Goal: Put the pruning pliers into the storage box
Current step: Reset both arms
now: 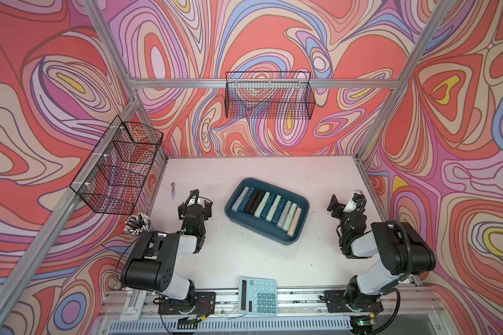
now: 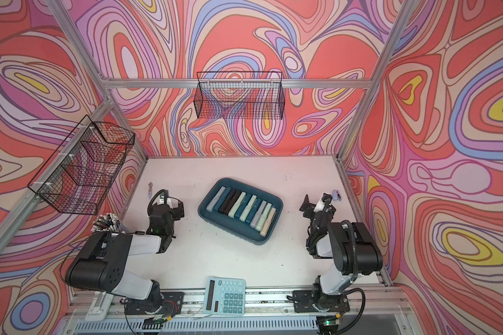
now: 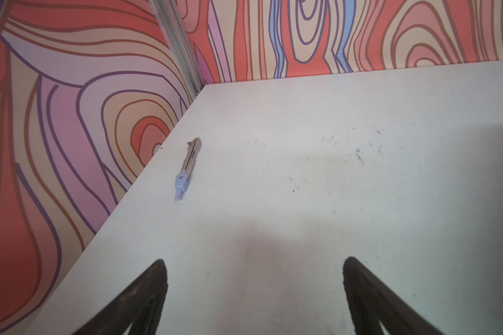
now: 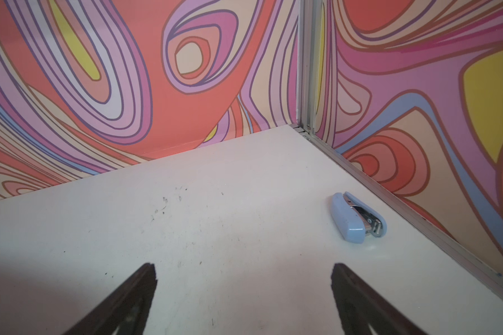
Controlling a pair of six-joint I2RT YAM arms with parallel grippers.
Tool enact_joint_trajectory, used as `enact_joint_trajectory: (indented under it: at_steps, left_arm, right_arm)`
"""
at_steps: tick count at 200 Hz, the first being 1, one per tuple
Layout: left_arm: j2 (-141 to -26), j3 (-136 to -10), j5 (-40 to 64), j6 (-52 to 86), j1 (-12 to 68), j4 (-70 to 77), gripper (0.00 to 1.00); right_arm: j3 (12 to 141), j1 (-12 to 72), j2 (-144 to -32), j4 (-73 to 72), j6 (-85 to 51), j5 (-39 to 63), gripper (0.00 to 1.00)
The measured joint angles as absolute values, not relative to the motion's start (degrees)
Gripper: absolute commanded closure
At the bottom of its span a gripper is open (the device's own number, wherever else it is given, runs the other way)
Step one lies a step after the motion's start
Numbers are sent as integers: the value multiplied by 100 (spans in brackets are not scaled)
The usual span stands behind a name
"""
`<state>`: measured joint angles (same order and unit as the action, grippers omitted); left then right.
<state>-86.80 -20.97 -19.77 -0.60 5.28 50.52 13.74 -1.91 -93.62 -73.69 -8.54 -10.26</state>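
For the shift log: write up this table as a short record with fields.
box: teal tray, mid-table, set at a slant
pliers: about ten, side by side in the box; none seen outside it
left claw: open, empty, over the table, compass ahead of it
right claw: open, empty, stapler ahead of it near the side wall
calculator: at the front edge, between the arm bases
task: looks done
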Motion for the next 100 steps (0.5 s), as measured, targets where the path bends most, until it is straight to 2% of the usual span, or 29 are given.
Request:
enact_joint_trajectory:
  at_steps: [26,35,100]
  left_arm:
    - [-8790,-2099,-1653,71,331,5054,5]
    - [-8816,-2095,-1594,75,331,5118,0]
    - [-8833,-2095,-1417,156,331,5103,0]
  right_arm:
    - [1503,-191,-9614,-7489,-764,-707,2]
    - [1649,-178,-9677,-7231,-709,-613,2]
    - [2091,54,-9725,-6726,-471,-617,2]
